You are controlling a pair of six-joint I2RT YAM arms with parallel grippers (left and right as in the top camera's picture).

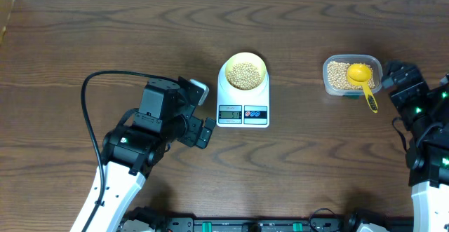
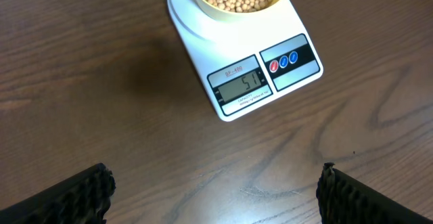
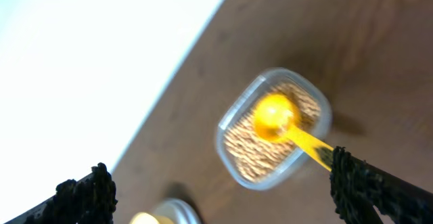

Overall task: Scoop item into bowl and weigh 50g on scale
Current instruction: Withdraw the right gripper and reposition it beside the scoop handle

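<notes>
Tan beans fill the pale yellow bowl, which sits on the far end of the white scale, directly ahead of the left gripper. Its jaws stand spread wide and empty. The scale's display reads 51; the small print above it looks like "SF-400", though it is blurred. The right gripper, jaws likewise spread and holding nothing, stands just beside the clear tub. The yellow scoop rests in the tub with its handle overhanging the rim toward the robot's base, so the right arm is the nearer one should beans need removing.
</notes>
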